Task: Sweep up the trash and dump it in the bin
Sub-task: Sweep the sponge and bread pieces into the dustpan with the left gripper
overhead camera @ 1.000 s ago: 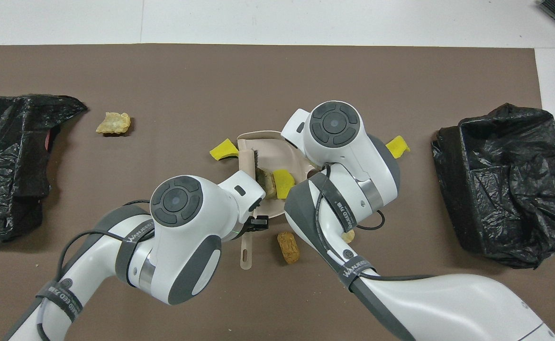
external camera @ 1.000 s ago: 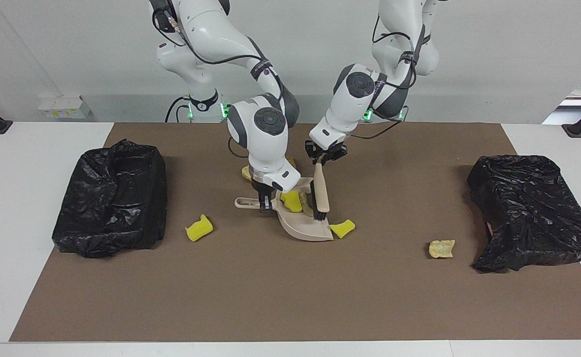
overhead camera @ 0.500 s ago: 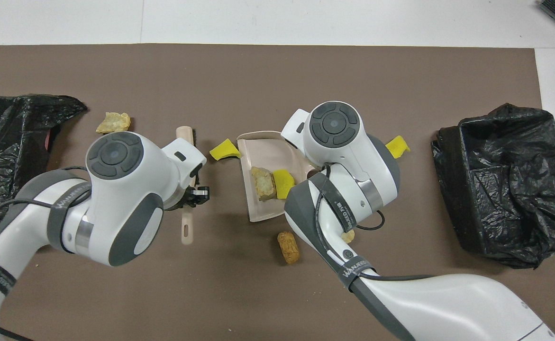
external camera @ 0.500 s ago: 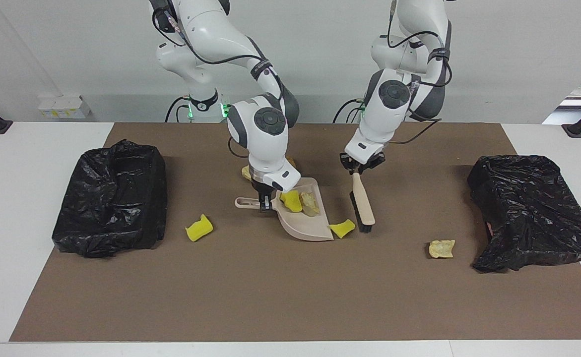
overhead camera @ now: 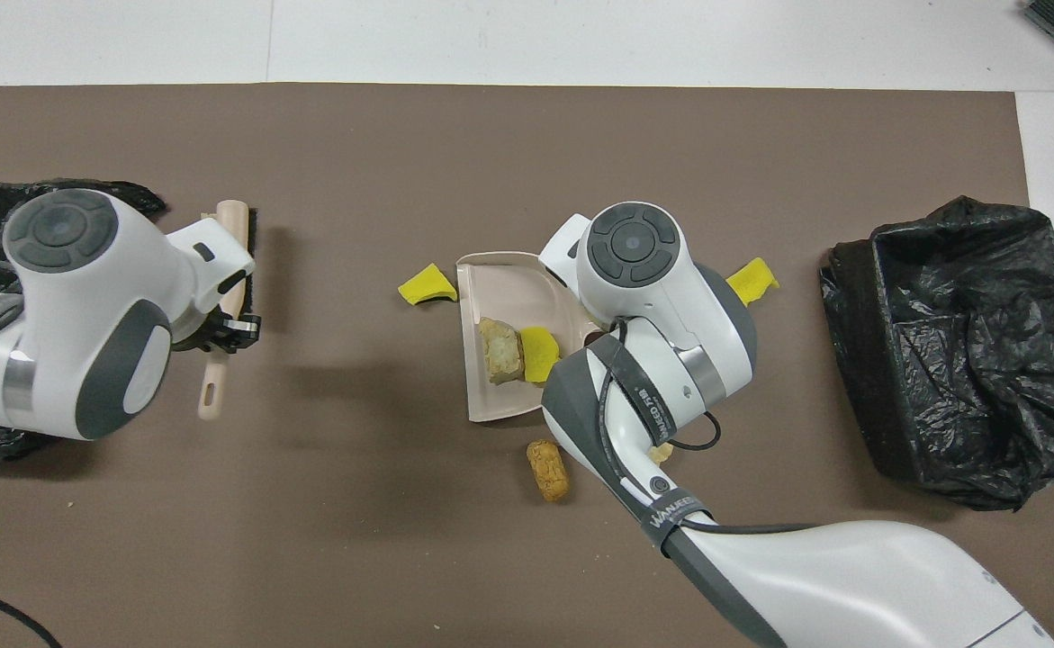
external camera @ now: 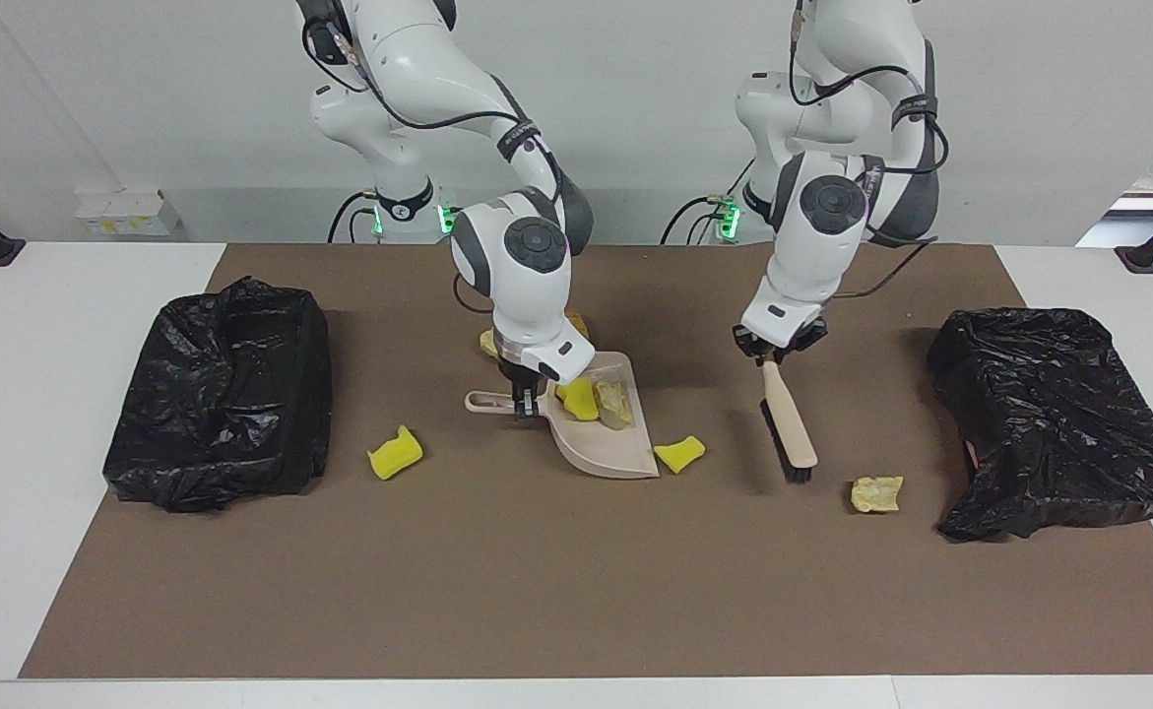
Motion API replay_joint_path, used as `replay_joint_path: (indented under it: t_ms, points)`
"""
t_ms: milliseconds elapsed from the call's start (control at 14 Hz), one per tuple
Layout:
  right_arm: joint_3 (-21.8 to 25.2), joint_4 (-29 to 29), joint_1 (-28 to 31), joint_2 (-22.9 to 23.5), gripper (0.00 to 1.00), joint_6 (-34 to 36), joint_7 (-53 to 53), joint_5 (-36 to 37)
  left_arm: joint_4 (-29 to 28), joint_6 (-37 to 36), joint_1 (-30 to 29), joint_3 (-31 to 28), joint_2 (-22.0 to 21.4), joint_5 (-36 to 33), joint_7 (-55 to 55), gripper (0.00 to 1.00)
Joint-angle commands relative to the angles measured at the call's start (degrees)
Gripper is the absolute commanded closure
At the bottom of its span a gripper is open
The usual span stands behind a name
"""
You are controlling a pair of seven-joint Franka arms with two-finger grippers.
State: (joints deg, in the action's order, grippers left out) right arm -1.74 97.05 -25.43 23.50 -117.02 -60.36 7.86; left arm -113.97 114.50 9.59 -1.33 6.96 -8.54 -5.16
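i had the right gripper (external camera: 529, 399) clamped on the handle of the beige dustpan (external camera: 604, 433), the pan resting on the brown mat (external camera: 556, 591) near the table's middle. two pieces of trash lay inside it: a yellow foam wedge (external camera: 579, 399) and a beige bread chunk (external camera: 615, 402) touching each other, the chunk at 3 o'clock of the wedge in the facing view.

my left gripper (external camera: 779, 347) was closed on the handle of the brush (external camera: 788, 431), which hung tilted with its dark bristles down at the mat, toward the left arm's end of the table. a pale crumpled lump (external camera: 876, 492) sat on the mat at about 4 o'clock of the bristle end in the facing view, near it but apart, just beside the black bag-lined bin (external camera: 1058, 414) at that end.

another yellow wedge (external camera: 680, 453) lay just beside the dustpan's lip, at 3 o'clock of it in the facing view. a third yellow wedge (external camera: 395, 453) sat at 9 o'clock of the pan, between it and the other black bin (external camera: 222, 394) at the right arm's end. in the overhead view a golden-brown chunk (overhead camera: 548, 469) lay at 6 o'clock of the pan, nearer to the robots, and a small pale lump (overhead camera: 661, 450) peeked out beside the right arm.
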Motion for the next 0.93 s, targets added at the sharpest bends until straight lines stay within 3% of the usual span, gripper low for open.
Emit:
replay_joint_path:
  t_ms: [0,357,571,857]
  points:
    - [-0.28,2.61,0.12,-1.61,1.0,-1.28,5.76,0.84,1.99,2.2,-6.84,0.72,1.65,-1.83,9.43,1.0]
    - [-0.28,2.61,0.12,-1.61,1.0,-1.46,6.39,0.84,1.73,7.93,-9.68,0.81,5.43,-4.38,14.04,1.0]
    - [-0.19,2.7,0.12,-1.61,1.0,-1.37,6.39,0.84,0.77,6.7,-7.84,1.6,4.99,-3.77,14.65,1.0]
    - [-0.1,3.14,0.03,-1.79,1.0,-1.11,6.3,0.93,-2.39,6.52,-0.73,1.6,3.41,-0.18,14.22,1.0]
